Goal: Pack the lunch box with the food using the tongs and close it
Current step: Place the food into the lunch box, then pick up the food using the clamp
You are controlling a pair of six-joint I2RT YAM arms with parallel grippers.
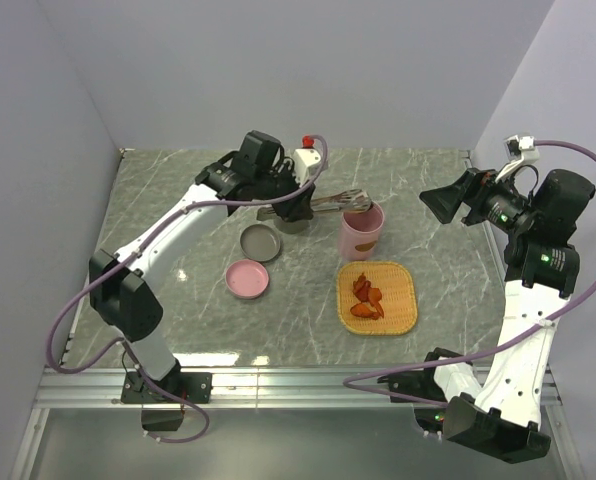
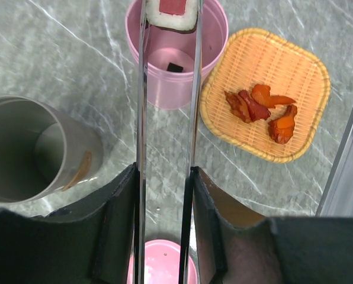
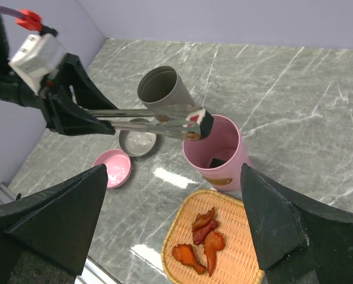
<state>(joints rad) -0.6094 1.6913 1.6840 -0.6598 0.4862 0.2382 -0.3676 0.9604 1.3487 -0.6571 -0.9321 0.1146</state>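
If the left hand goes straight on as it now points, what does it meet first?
Probably the pink cup: the left hand aims the tongs, sushi roll at their tip, at its mouth; depth is unclear.

Tongs: shiny metal. Tray: woven. Tbl: glossy marble-look. Pink cup: smooth plastic.

Top camera high behind arm bases, whole table. Left wrist close, looking down; right wrist farther, oblique. All 3 share pink cup, tray.
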